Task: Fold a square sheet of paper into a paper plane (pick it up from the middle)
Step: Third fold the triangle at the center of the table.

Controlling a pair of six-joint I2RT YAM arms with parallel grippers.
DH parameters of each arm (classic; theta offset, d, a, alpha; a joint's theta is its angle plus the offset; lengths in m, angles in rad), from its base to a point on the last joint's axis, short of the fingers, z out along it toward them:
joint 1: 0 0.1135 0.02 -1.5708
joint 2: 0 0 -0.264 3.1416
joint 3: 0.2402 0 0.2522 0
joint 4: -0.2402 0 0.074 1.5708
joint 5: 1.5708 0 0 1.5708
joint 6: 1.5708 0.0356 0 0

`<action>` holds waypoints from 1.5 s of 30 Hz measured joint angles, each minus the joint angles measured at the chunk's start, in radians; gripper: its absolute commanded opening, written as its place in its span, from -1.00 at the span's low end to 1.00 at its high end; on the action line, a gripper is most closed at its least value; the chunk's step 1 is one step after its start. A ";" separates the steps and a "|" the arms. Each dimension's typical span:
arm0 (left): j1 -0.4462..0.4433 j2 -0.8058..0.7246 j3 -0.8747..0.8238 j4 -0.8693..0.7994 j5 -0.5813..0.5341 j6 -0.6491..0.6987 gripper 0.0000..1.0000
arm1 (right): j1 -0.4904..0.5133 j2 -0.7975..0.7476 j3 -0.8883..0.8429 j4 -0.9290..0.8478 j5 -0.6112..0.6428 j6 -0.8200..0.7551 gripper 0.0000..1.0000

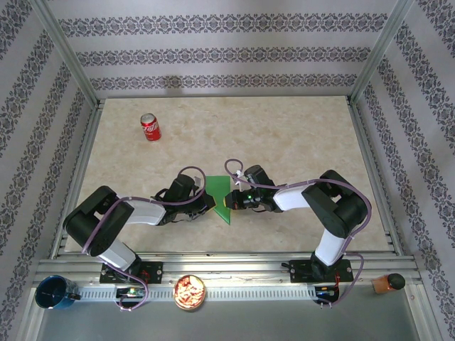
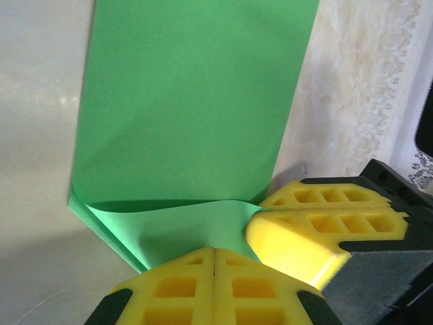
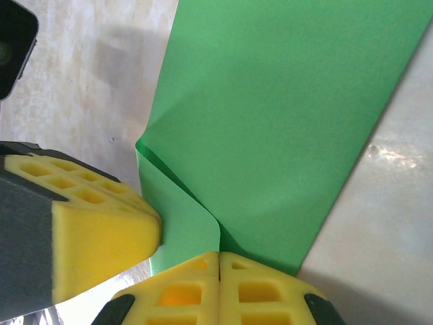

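My left gripper [image 1: 208, 204] [image 2: 214, 261] and right gripper [image 1: 229, 203] [image 3: 218, 261] meet tip to tip at mid-table [image 1: 284, 142], toward the near edge, w/ the green sheet [image 1: 218, 192] [image 2: 189, 101] [image 3: 284, 115] btwn them. Both sets of yellow fingers are pressed together, no gap, and each pinches the sheet's near end. In the left wrist view the paper's lower layer runs right into my closed tips, a flap curls over it just beyond, and the right gripper's tip sits just beside on the right. In the right wrist view a crease leads straight into the seam of my fingers, w/ the left gripper close on the left. From above, the sheet looks like a narrow wedge, pointed at its near end. A red soda can [image 1: 150, 127] stands well apart, far-left on the table.
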State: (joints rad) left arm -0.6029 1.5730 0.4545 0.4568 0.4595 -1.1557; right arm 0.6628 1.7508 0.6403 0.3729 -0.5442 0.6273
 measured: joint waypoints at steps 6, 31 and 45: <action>0.000 0.021 0.004 0.000 -0.001 0.004 -1.00 | 0.000 0.000 0.000 0.000 0.000 0.000 -1.00; 0.000 0.027 0.008 -0.004 0.000 0.031 -1.00 | 0.057 -0.274 0.044 -0.311 0.023 -0.026 -0.68; 0.000 0.029 0.009 -0.004 0.000 0.031 -1.00 | 0.145 -0.099 0.151 -0.400 0.016 -0.003 -0.85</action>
State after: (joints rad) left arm -0.6029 1.6024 0.4633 0.4530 0.4599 -1.1248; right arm 0.8078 1.6520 0.7910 -0.0273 -0.5278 0.6239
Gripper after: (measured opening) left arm 0.051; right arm 0.076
